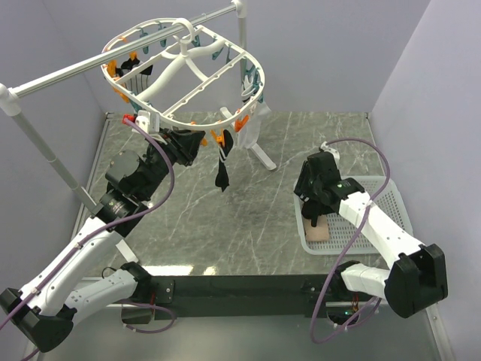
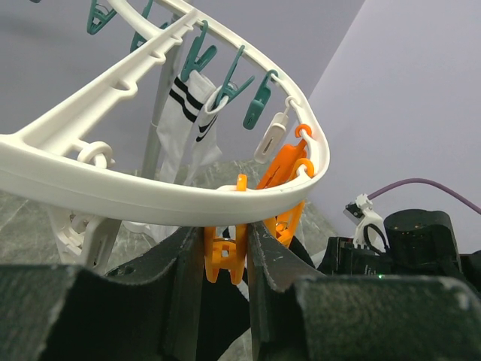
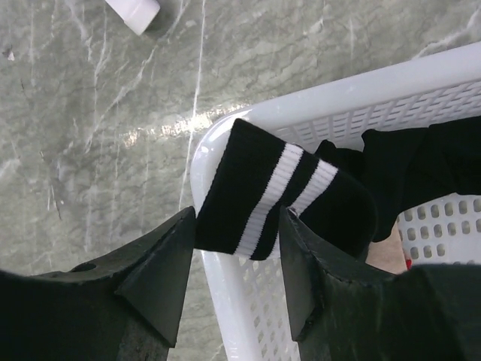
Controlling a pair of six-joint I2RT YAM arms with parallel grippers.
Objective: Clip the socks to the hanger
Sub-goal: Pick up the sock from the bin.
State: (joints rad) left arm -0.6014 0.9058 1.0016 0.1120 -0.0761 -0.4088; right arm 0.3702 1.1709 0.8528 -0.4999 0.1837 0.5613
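Note:
The white oval hanger (image 1: 169,75) hangs from the rail, and its rim (image 2: 113,192) fills the left wrist view. My left gripper (image 2: 225,233) is shut on an orange clip (image 2: 225,256) under the near rim, also visible from above (image 1: 201,139). A black sock (image 1: 222,171) and a white sock (image 1: 252,124) hang clipped. My right gripper (image 3: 240,222) is open over the basket corner, its jaws on either side of a black sock with two white stripes (image 3: 263,195) draped over the basket rim (image 3: 218,278). From above, that gripper (image 1: 312,216) hides the sock.
The silver rail (image 1: 60,79) crosses the back left, and its stand's white foot (image 1: 263,156) rests mid-table. The white lattice basket (image 1: 391,203) lies at right, holding more black fabric (image 3: 421,165) and a pinkish-beige sock (image 1: 317,232). Teal clips (image 2: 229,75) line the hanger's far rim.

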